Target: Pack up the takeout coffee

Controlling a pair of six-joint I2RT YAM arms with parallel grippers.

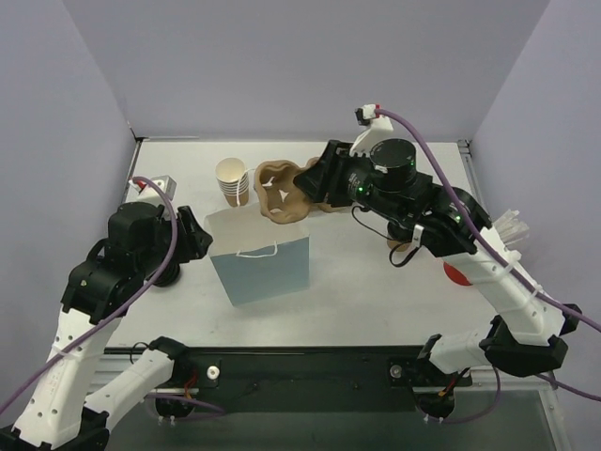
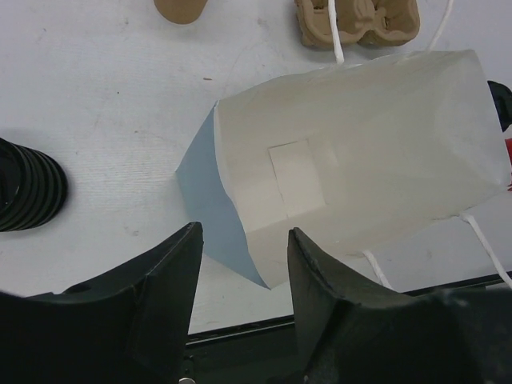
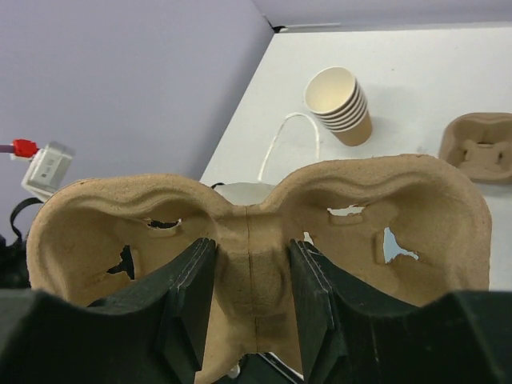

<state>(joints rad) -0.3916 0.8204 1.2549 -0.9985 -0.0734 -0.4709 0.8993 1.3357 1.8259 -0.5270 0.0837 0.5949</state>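
Note:
My right gripper (image 1: 307,184) is shut on the middle ridge of a brown moulded-pulp two-cup tray (image 1: 280,194) and holds it tilted in the air, just behind the open top of a blue paper bag (image 1: 263,271). In the right wrist view the fingers (image 3: 188,288) pinch the ridge of the tray (image 3: 400,216), and both hollows are empty. My left gripper (image 1: 201,239) is open and empty at the bag's left side. In the left wrist view it (image 2: 244,264) hangs over the bag's white inside (image 2: 360,152). One lidded coffee cup is partly in view.
A stack of lidless tan cups (image 1: 233,181) stands at the back, also seen from the right wrist (image 3: 340,104). A second pulp tray (image 3: 478,146) lies on the table. A black ribbed round thing (image 2: 24,186) sits left of the bag. A red cup of straws (image 1: 458,273) is under the right arm.

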